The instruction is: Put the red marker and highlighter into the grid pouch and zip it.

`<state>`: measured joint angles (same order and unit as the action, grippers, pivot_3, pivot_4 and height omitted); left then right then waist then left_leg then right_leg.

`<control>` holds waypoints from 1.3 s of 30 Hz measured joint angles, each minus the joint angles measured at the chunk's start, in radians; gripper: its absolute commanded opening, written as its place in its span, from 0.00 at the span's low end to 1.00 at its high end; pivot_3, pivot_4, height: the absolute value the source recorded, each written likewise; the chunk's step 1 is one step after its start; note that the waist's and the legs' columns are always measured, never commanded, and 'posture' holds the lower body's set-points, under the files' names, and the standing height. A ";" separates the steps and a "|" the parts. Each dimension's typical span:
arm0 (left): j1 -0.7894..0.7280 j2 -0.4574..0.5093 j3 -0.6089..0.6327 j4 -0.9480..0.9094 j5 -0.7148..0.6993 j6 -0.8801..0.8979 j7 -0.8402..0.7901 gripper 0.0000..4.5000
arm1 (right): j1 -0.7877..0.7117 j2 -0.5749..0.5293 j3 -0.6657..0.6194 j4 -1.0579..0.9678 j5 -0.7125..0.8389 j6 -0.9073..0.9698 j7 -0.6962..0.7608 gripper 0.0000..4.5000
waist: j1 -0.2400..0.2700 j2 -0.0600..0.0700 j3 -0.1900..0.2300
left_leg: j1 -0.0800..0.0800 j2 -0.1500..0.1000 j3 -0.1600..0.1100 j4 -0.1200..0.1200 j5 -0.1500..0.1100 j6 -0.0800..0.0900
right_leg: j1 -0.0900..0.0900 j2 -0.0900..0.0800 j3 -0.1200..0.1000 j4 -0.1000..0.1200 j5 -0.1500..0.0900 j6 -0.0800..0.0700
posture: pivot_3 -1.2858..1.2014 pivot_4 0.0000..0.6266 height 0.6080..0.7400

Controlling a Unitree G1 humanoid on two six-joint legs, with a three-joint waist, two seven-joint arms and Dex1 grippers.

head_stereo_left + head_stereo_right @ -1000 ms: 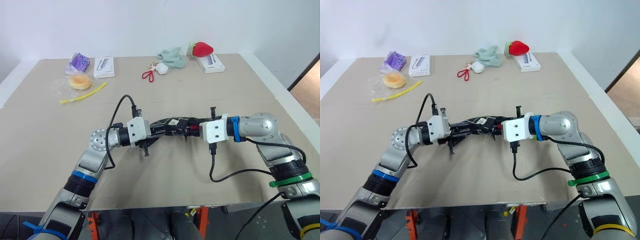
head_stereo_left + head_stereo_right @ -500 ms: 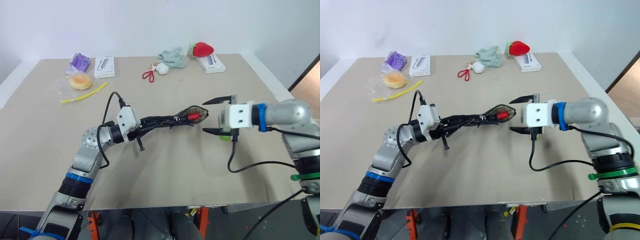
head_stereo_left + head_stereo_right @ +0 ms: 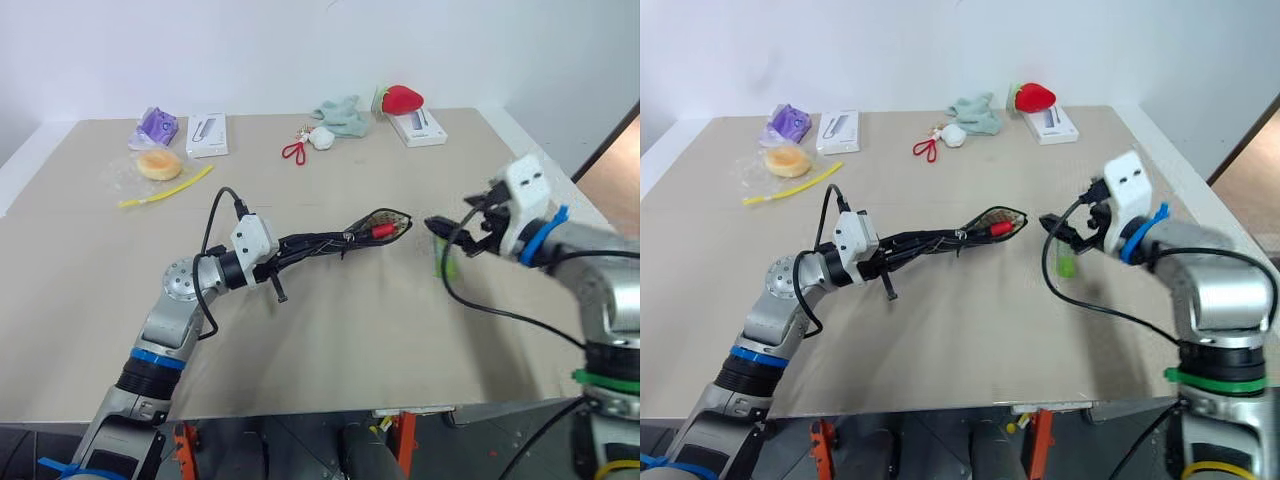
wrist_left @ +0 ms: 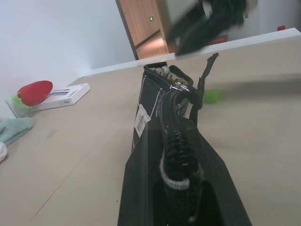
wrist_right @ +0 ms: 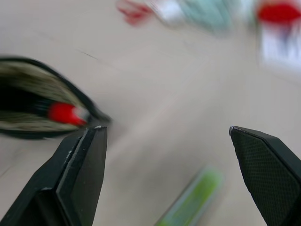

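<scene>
Your right end effector (image 3: 1052, 226) stood wide open and empty just above the chunky light-green translucent highlighter (image 3: 1066, 265) on the beige counter (image 3: 970, 330). Your left end effector (image 3: 290, 247) was clamped on the black grid-lined fabric pouch (image 3: 375, 226) beside it, red marker (image 3: 382, 229) poking from the mouth. A tilt could have spilled that marker.

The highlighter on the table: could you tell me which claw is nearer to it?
Right. The open right claw hovers just above the highlighter; the left claw sits well across the table, shut on the pouch.
</scene>
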<state>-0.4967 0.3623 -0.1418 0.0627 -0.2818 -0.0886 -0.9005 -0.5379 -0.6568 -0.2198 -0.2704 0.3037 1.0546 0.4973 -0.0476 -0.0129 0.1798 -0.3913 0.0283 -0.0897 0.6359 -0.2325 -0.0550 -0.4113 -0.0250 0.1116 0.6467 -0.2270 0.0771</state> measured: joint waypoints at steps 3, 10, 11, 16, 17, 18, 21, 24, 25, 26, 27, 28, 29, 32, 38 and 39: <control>0.001 -0.005 0.000 0.005 0.002 -0.001 0.001 0.00 | 0.035 0.145 -0.053 -0.077 -0.053 0.087 -0.190 0.99 | 0.000 0.000 0.000 | 0.000 0.000 -0.001 0.000 0.000 0.000 | 0.000 0.000 0.000 0.000 0.000 0.000 | 0.52 0.24 1.00; 0.001 -0.014 0.000 0.008 0.008 -0.001 -0.002 0.00 | 0.116 0.284 -0.096 -0.067 -0.111 0.098 -0.364 0.99 | -0.001 0.000 0.000 | 0.000 0.000 -0.001 0.000 0.000 0.000 | 0.000 0.000 0.000 0.000 0.000 0.000 | 0.52 0.24 1.00; 0.000 -0.016 0.000 0.008 0.008 -0.001 -0.003 0.00 | 0.132 0.299 -0.095 -0.057 -0.110 0.097 -0.367 0.99 | -0.001 0.000 0.000 | 0.000 0.000 -0.001 0.000 0.000 0.000 | 0.000 0.000 0.000 0.000 0.000 0.000 | 0.52 0.24 1.00; 0.001 -0.018 0.000 0.008 0.009 -0.001 -0.003 0.00 | 0.168 0.308 -0.072 -0.022 -0.110 0.074 -0.361 0.94 | -0.002 0.000 0.000 | 0.000 0.000 -0.001 0.000 0.000 0.000 | 0.001 0.000 0.000 0.000 -0.001 0.001 | 0.52 0.24 1.00; 0.001 -0.019 0.000 0.008 0.009 0.000 -0.002 0.00 | 0.169 0.306 -0.067 -0.018 -0.111 0.066 -0.358 0.87 | -0.002 0.000 0.000 | 0.001 0.000 -0.001 0.000 0.000 0.000 | 0.001 0.001 0.000 0.000 -0.002 0.003 | 0.52 0.24 1.00; 0.001 -0.020 0.000 0.008 0.009 0.000 -0.002 0.00 | 0.173 0.301 -0.059 -0.015 -0.112 0.055 -0.352 0.78 | -0.002 0.000 0.000 | 0.001 0.000 -0.001 0.000 0.000 0.000 | 0.001 0.001 0.000 0.000 -0.002 0.003 | 0.52 0.24 1.00; 0.001 -0.022 0.000 0.008 0.009 0.000 0.000 0.00 | 0.174 0.289 -0.038 0.003 -0.112 0.023 -0.342 0.51 | -0.002 0.000 0.000 | 0.001 0.000 -0.001 0.000 0.000 0.000 | 0.002 0.001 0.000 0.000 -0.002 0.003 | 0.52 0.24 1.00; 0.002 -0.022 0.000 0.007 0.009 0.000 0.003 0.00 | 0.174 0.250 -0.019 0.030 -0.112 -0.009 -0.322 0.23 | -0.001 -0.001 0.000 | 0.001 0.000 -0.001 0.000 0.000 0.000 | 0.002 0.000 0.000 0.000 -0.001 0.003 | 0.52 0.24 1.00; 0.004 -0.022 0.002 0.007 0.008 0.000 0.005 0.00 | 0.173 0.238 -0.018 0.040 -0.112 -0.019 -0.316 0.23 | 0.000 -0.001 -0.001 | 0.001 0.000 -0.001 0.000 0.000 0.001 | 0.002 0.000 0.000 0.000 -0.001 0.003 | 0.52 0.24 1.00; 0.005 -0.022 0.002 0.007 0.008 0.000 0.008 0.00 | 0.173 0.223 -0.016 0.050 -0.112 -0.029 -0.302 0.23 | 0.000 -0.001 0.000 | 0.001 0.000 -0.001 0.000 0.000 0.001 | 0.002 0.000 0.000 -0.001 -0.001 0.003 | 0.52 0.24 1.00; 0.005 -0.024 0.002 0.007 0.008 0.000 0.011 0.00 | 0.174 0.175 0.004 0.068 -0.114 -0.057 -0.270 0.23 | 0.000 0.000 0.000 | 0.001 0.000 0.000 0.000 0.000 0.001 | 0.002 0.000 0.000 -0.001 -0.001 0.004 | 0.52 0.24 1.00; 0.005 -0.024 0.002 0.007 0.008 0.000 0.013 0.00 | 0.174 0.152 0.006 0.073 -0.117 -0.069 -0.258 0.23 | 0.000 0.000 0.000 | 0.001 -0.001 0.000 0.000 0.000 0.001 | 0.002 0.000 0.000 -0.001 -0.001 0.004 | 0.52 0.24 1.00; 0.005 -0.027 0.002 0.007 0.008 0.000 0.018 0.00 | 0.174 0.071 0.032 0.105 -0.131 -0.172 -0.190 0.23 | -0.001 0.001 0.001 | 0.000 -0.001 0.000 0.000 0.000 0.001 | 0.001 0.000 0.000 -0.001 -0.002 0.005 | 0.52 0.24 1.00; 0.007 -0.028 0.002 0.006 0.008 0.000 0.020 0.00 | 0.160 -0.079 0.034 0.134 -0.130 -0.391 -0.005 0.23 | -0.001 0.002 0.001 | 0.000 -0.001 0.001 0.000 0.000 0.001 | 0.001 0.000 0.001 -0.001 -0.002 0.006 | 0.52 0.24 1.00; 0.008 -0.031 0.001 0.008 0.008 0.000 0.012 0.00 | 0.083 -0.370 0.026 0.163 0.042 -0.667 0.572 0.23 | -0.005 0.004 0.005 | 0.001 -0.001 0.001 -0.001 -0.001 0.003 | 0.002 0.000 0.001 -0.002 -0.004 0.005 | 0.52 0.24 1.00; 0.008 -0.031 0.001 0.010 0.008 -0.001 0.008 0.00 | 0.054 -0.414 0.030 0.175 0.047 -0.680 0.632 0.23 | -0.005 0.005 0.005 | 0.001 -0.001 0.001 0.000 -0.001 0.003 | 0.002 -0.001 0.001 -0.002 -0.004 0.006 | 0.52 0.24 1.00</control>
<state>-0.4890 0.3314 -0.1407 0.0728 -0.2738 -0.0892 -0.8927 -0.4834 -1.0704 -0.1895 -0.0957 0.3506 0.3748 1.1293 -0.0525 -0.0083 0.1852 -0.3902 0.0274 -0.0882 0.6354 -0.2335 -0.0521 -0.4094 -0.0259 0.1125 0.6450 -0.2305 0.0828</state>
